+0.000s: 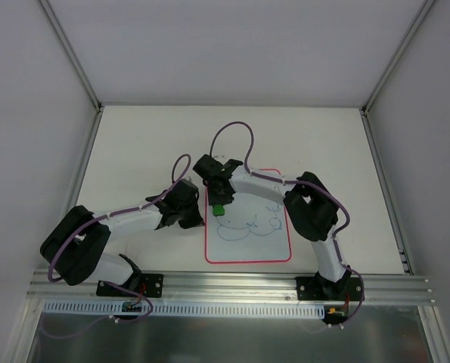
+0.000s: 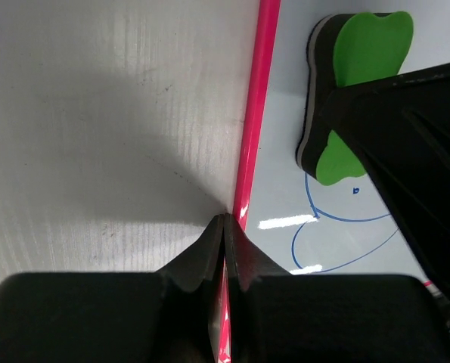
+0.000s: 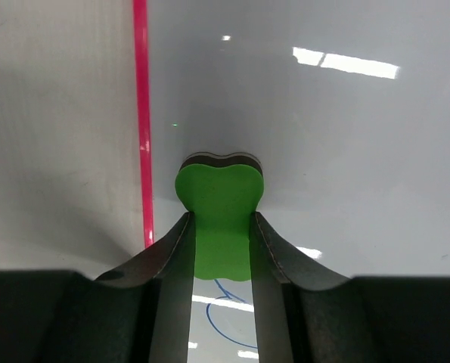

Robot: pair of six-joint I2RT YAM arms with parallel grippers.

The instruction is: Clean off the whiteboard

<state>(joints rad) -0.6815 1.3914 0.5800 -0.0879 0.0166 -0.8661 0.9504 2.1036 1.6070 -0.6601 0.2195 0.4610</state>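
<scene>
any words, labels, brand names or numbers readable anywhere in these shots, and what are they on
No readable text in any view.
whiteboard: the blue marker marks are only loops and scribbles, not letters or numbers.
tiny mark among them, left wrist view: too small to read.
green eraser: no print or brand shows.

the right arm [image 1: 264, 186] hides part of the whiteboard [image 1: 247, 251], whose blue scribbles [image 1: 243, 226] are unreadably small.
</scene>
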